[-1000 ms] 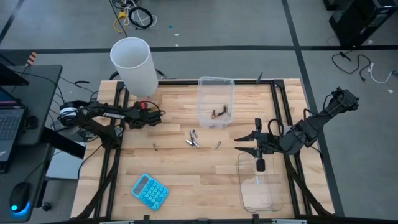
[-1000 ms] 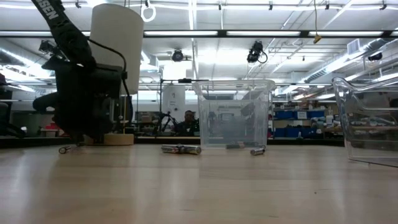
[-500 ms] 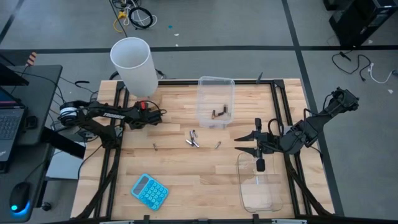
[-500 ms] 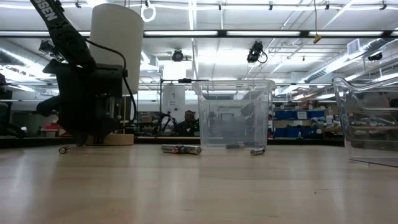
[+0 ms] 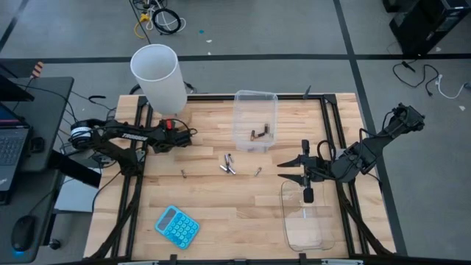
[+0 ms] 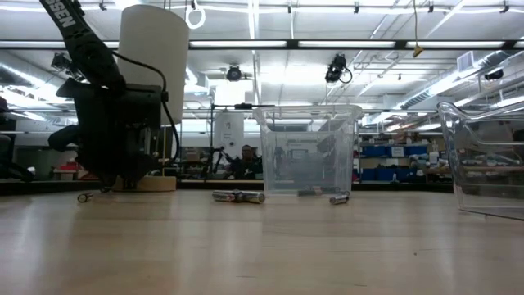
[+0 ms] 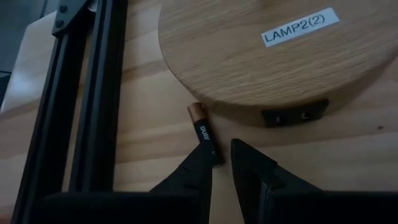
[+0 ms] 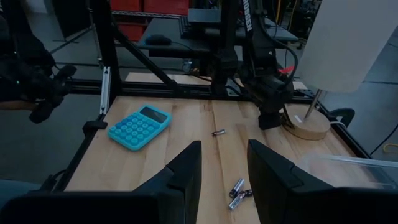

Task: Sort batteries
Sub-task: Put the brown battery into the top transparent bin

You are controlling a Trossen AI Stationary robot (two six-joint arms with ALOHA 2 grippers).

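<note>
A copper-topped black battery (image 7: 205, 134) lies on the table against the lamp's round wooden base (image 7: 261, 56), at the far left. My left gripper (image 7: 219, 149) (image 5: 185, 136) sits low there, open by a narrow gap, its fingertips either side of that battery's near end. More batteries lie mid-table: a cluster of about four and two single ones (image 5: 183, 174) (image 5: 257, 171). A few rest in the far clear tub (image 5: 255, 118). My right gripper (image 5: 283, 171) (image 8: 224, 162) hangs open above the table's right side, holding nothing. My left gripper comes slanting down at the battery's near end (image 7: 214, 155). One finger (image 7: 198, 165) overlaps the battery's side in the wrist view, and I cannot tell whether it touches. A strip of table shows between the battery and the other finger (image 7: 249, 162). The battery lies flat on the table.
A white lamp shade (image 5: 158, 77) rises over the far left corner. A second clear tub (image 5: 305, 213) stands at the near right, below my right gripper. A blue calculator (image 5: 177, 225) lies near the front left. Black frame rails (image 7: 93, 93) run along the table's edges.
</note>
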